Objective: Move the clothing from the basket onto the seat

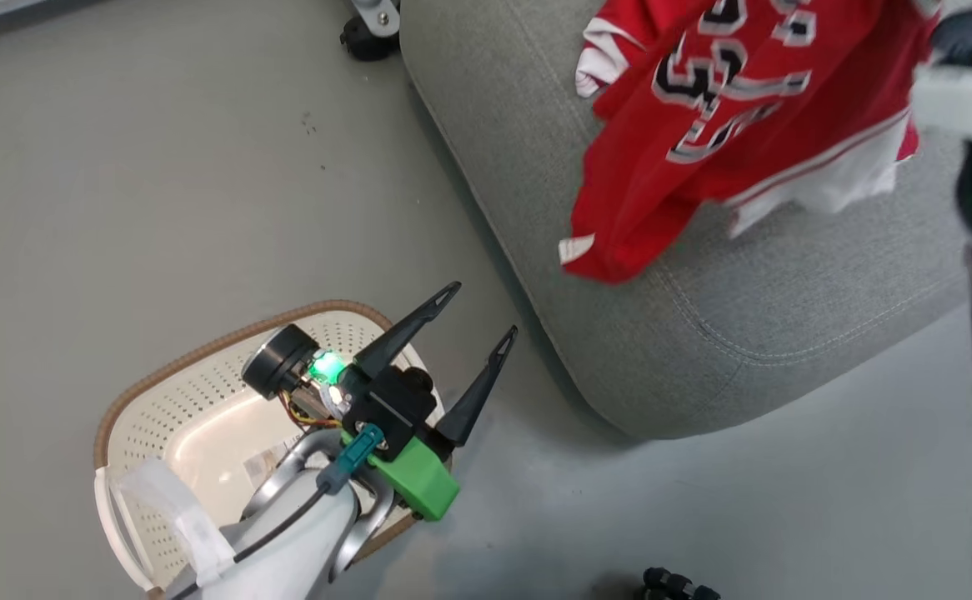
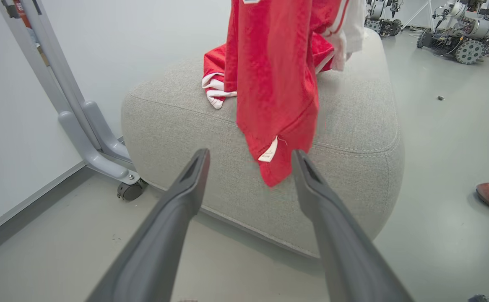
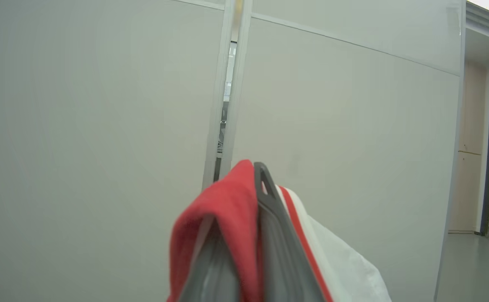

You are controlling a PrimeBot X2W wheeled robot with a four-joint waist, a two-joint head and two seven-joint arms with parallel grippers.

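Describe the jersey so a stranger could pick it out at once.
Find the big grey seat beside the basket. Over it a red jersey hangs from the right gripper. It is held up and bears black-and-white numbers.

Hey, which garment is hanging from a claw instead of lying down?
The numbered jersey, pinched in the right claw and dangling by the seat edge.
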